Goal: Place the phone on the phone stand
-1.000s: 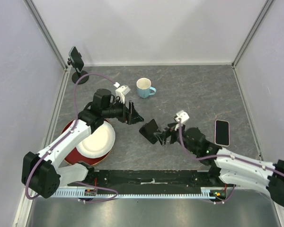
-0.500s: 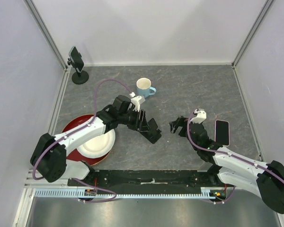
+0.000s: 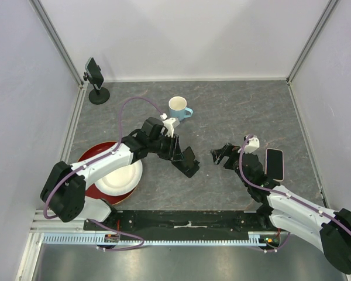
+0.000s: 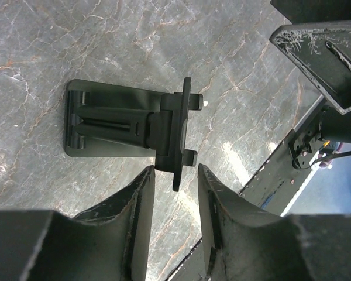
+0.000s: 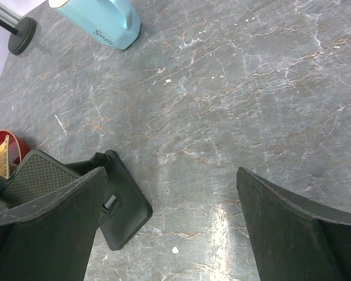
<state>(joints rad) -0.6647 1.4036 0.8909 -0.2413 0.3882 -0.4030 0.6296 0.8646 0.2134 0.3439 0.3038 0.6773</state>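
The black phone stand [image 3: 190,166] lies on the grey table near the middle. It also shows in the left wrist view [image 4: 117,126] and the right wrist view [image 5: 121,212]. My left gripper [image 3: 180,152] is right over it, slightly open, its fingertips [image 4: 147,175] on either side of the end of the stand's upright plate, with gaps on both sides. My right gripper [image 3: 221,154] is wide open and empty, to the right of the stand. The phone [image 3: 274,164], dark screen with a pink edge, lies flat at the right, beside my right arm.
A light blue mug [image 3: 178,108] stands behind the stand and also shows in the right wrist view [image 5: 99,20]. A white plate on a red plate [image 3: 89,187] sits at the left under my left arm. A small tripod mount [image 3: 96,82] stands in the far left corner.
My right gripper drew back from the stand to the right. My left gripper moved right and down to the stand.
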